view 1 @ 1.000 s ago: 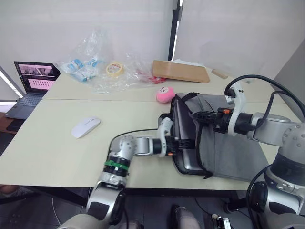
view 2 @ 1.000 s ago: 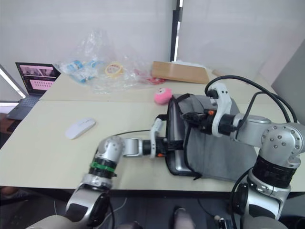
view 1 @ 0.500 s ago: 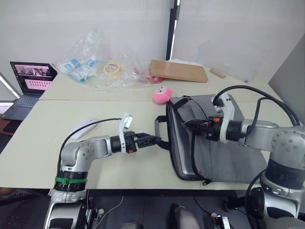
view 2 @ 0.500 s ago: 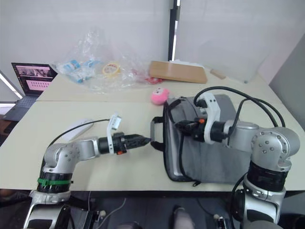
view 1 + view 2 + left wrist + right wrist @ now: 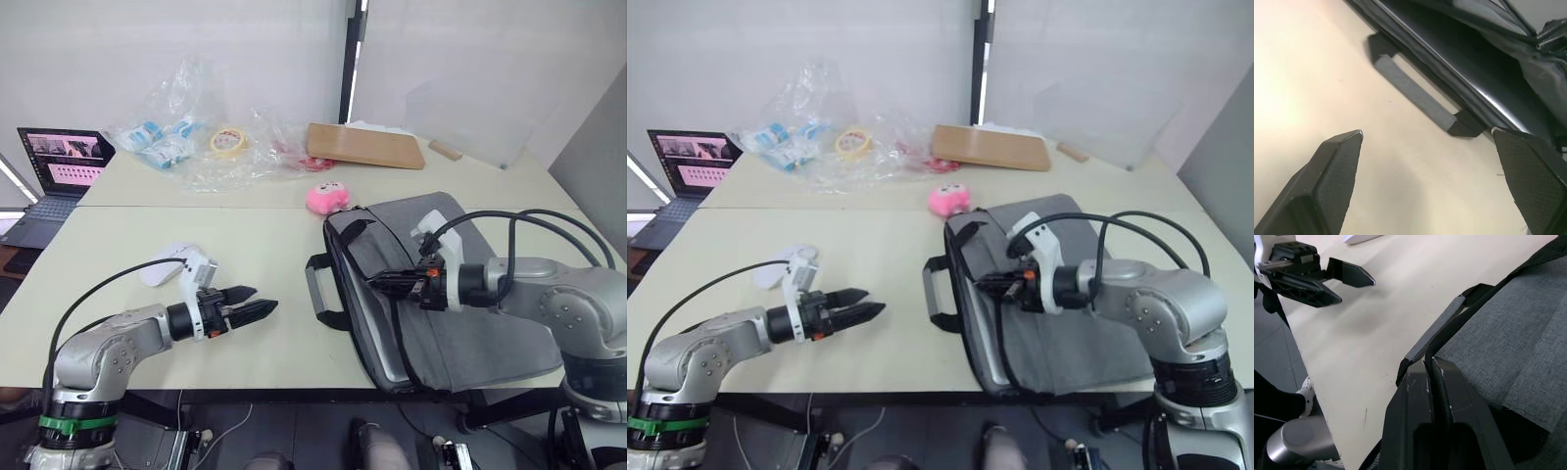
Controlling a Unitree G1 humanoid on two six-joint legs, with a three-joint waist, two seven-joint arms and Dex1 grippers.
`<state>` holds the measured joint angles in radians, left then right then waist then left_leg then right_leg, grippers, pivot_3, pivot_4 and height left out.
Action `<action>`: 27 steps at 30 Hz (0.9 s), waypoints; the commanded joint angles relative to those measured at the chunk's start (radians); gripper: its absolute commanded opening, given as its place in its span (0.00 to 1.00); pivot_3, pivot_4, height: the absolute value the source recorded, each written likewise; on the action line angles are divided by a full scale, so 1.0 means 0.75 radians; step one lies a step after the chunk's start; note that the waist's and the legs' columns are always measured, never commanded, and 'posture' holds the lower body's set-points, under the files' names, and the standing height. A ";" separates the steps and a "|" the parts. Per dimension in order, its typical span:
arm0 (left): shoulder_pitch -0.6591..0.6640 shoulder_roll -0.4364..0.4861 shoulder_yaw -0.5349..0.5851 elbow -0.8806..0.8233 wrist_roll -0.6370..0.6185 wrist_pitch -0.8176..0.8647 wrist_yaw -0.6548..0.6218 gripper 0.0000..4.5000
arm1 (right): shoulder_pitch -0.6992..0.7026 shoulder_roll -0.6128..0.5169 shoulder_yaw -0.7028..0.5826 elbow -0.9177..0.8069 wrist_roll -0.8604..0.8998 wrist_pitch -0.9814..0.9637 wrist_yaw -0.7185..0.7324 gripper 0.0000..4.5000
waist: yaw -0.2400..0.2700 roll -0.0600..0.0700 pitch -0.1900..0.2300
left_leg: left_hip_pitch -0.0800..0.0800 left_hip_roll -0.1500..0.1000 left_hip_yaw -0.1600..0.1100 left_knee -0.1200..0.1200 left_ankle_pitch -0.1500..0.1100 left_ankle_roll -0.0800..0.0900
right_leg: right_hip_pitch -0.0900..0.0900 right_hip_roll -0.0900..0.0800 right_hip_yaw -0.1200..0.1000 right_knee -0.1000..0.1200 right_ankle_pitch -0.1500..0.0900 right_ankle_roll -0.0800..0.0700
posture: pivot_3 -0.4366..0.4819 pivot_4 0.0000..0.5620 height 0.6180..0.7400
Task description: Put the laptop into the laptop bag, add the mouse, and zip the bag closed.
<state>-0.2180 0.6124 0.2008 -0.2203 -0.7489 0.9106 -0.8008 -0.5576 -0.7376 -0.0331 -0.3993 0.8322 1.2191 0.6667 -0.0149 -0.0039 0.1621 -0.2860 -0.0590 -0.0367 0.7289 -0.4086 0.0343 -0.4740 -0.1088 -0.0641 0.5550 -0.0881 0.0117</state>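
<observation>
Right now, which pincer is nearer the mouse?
Left. The left pincer hangs open just beside the mouse; the right pincer is across the table, shut on the bag's black edge.

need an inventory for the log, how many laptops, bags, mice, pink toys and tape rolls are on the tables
laptops: 2, silver laptop in the bag, dark laptop
bags: 1, bag
mice: 1, mouse
pink toys: 1, toy
tape rolls: 1, tape
total: 6

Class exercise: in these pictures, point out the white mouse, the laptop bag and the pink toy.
mouse (image 5: 168, 262), left eye view, on its white top, behind the left arm.
laptop bag (image 5: 460, 323), left eye view, on its grey fabric face.
pink toy (image 5: 949, 201), right eye view, on its round body.
</observation>
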 commanded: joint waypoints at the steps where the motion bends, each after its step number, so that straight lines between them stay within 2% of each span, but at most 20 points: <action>1: 0.017 0.010 0.042 -0.055 -0.017 -0.058 -0.008 1.00 | -0.002 0.009 -0.005 -0.014 -0.013 -0.109 0.060 0.30 | 0.001 0.000 0.000 | 0.000 0.000 0.000 0.000 0.000 0.000 | 0.000 0.000 0.000 0.000 0.000 0.000 | 0.48 0.27 1.00; 4: 0.038 -0.008 0.101 -0.059 -0.032 -0.075 0.039 1.00 | 0.050 0.052 -0.046 -0.002 -0.001 -0.170 0.065 0.52 | 0.003 0.000 0.000 | 0.000 0.000 0.000 0.000 0.000 0.000 | 0.000 0.000 0.000 0.000 0.000 0.000 | 0.48 0.27 1.00; 7: 0.136 0.035 0.232 -0.098 -0.070 -0.063 0.047 1.00 | 0.094 0.092 -0.204 -0.028 0.115 -0.247 0.118 0.75 | 0.001 0.000 0.000 | 0.001 0.000 -0.001 -0.001 0.000 0.000 | 0.001 0.000 -0.001 -0.001 0.000 0.000 | 0.48 0.27 1.00; 10: 0.255 0.092 0.363 -0.094 -0.043 -0.117 0.039 1.00 | 0.120 -0.016 -0.252 0.049 -0.060 -0.461 0.189 0.97 | -0.004 0.000 0.000 | 0.001 0.000 0.000 -0.002 0.000 -0.001 | 0.000 0.001 0.000 0.000 0.000 0.000 | 0.48 0.27 1.00; 15: 0.305 0.207 0.551 0.021 -0.015 -0.116 0.099 1.00 | 0.215 -0.290 -0.280 0.299 -0.248 -0.674 0.412 0.99 | 0.008 0.000 0.001 | 0.002 0.000 0.009 -0.003 0.000 -0.001 | 0.001 0.001 -0.001 0.000 -0.001 -0.001 | 0.48 0.27 1.00; 17: 0.284 0.292 0.614 0.153 0.041 -0.170 0.081 1.00 | 0.220 -0.393 -0.277 0.520 -0.459 -0.953 0.426 0.99 | 0.004 0.000 0.001 | 0.003 0.001 0.013 -0.003 0.000 -0.002 | 0.001 0.001 -0.001 0.000 -0.001 -0.001 | 0.48 0.27 1.00; 19: 0.265 0.396 0.617 0.301 0.146 -0.278 0.048 1.00 | 0.240 -0.452 -0.317 0.729 -0.569 -1.195 0.470 0.99 | 0.001 0.000 0.001 | 0.003 0.001 0.016 -0.004 0.000 -0.002 | 0.002 0.001 0.000 0.002 -0.001 -0.001 | 0.48 0.27 1.00; 22: 0.231 0.511 0.586 0.506 0.264 -0.474 -0.035 1.00 | 0.199 -0.514 -0.335 1.010 -0.610 -1.358 0.578 0.99 | -0.007 0.000 0.001 | 0.008 0.001 0.020 -0.014 0.002 -0.004 | 0.003 0.001 0.000 0.000 -0.003 -0.003 | 0.48 0.27 1.00; 24: 0.175 0.625 0.561 0.726 0.311 -0.602 -0.194 1.00 | 0.171 -0.587 -0.325 1.235 -0.668 -1.502 0.676 0.99 | -0.014 -0.001 0.001 | 0.007 0.004 0.022 -0.021 0.003 -0.006 | 0.006 0.002 0.000 -0.001 -0.005 -0.006 | 0.48 0.27 1.00; 27: 0.071 0.738 0.514 1.049 0.395 -0.810 -0.334 1.00 | 0.089 -0.652 -0.302 1.467 -0.720 -1.579 0.746 0.99 | -0.035 0.003 0.003 | 0.009 0.006 0.023 -0.022 0.003 -0.007 | 0.002 0.004 -0.001 0.000 -0.007 -0.009 | 0.48 0.27 1.00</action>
<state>-0.1280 1.1257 0.5831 0.4668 -0.4871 0.4014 -0.9941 -0.4550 -1.1844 -0.2414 0.6374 0.3107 0.0845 1.1976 -0.0408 -0.0017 0.1644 -0.2795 -0.0545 -0.0196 0.7119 -0.4061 0.0290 -0.4725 -0.1058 -0.0656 0.5546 -0.0932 0.0049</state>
